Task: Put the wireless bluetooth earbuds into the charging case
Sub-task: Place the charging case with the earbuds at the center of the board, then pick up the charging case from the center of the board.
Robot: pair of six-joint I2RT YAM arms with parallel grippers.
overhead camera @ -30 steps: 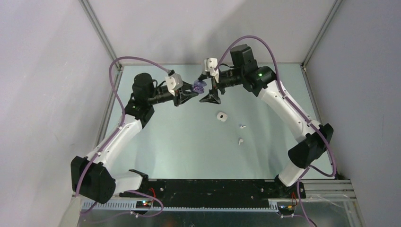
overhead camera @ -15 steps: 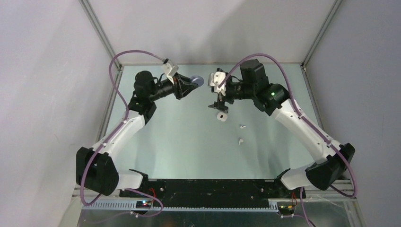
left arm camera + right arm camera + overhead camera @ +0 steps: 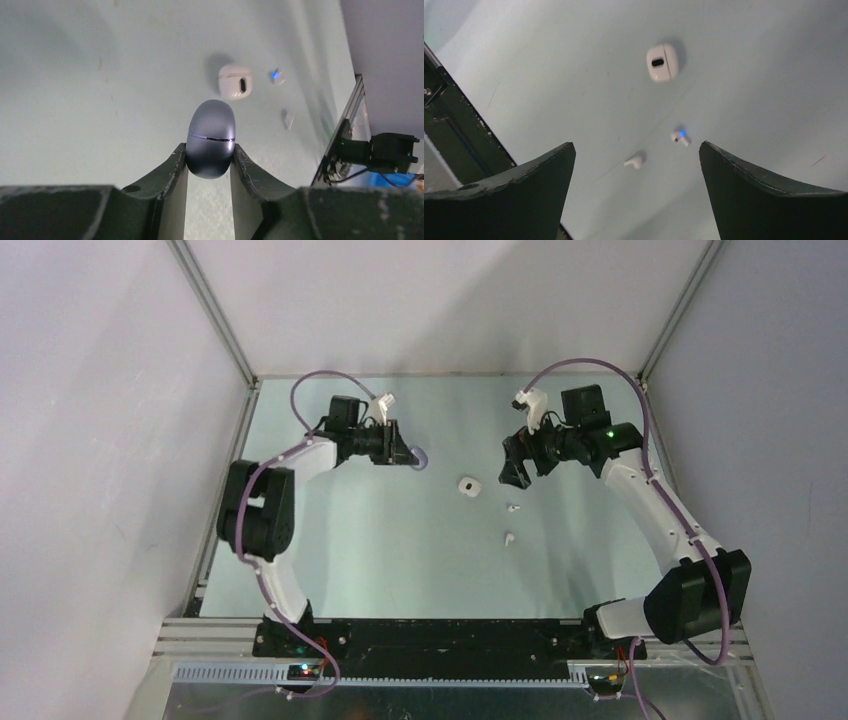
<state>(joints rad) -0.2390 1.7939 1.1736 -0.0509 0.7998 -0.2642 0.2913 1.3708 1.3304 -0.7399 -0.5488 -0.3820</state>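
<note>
My left gripper [image 3: 412,456] is shut on a closed purple-grey charging case [image 3: 421,458], held by its lower end [image 3: 210,137] low over the table; whether it touches the table I cannot tell. A white case [image 3: 467,486] lies at mid-table, also in the left wrist view [image 3: 235,81] and the right wrist view [image 3: 662,62]. Two white earbuds [image 3: 512,508] [image 3: 508,537] lie loose to its right; one shows a blue light [image 3: 680,137], the other [image 3: 634,161] lies beside it. My right gripper [image 3: 514,468] is open and empty above them. No purple earbuds show.
Grey walls with metal corner posts [image 3: 211,308] enclose the table on three sides. A black rail [image 3: 440,635] with the arm bases runs along the near edge. Purple cables [image 3: 575,365] loop over both arms.
My left arm has folded back and lowered the purple case toward the table. My right gripper has drawn away to the right, from above the white case to above the loose earbuds.
</note>
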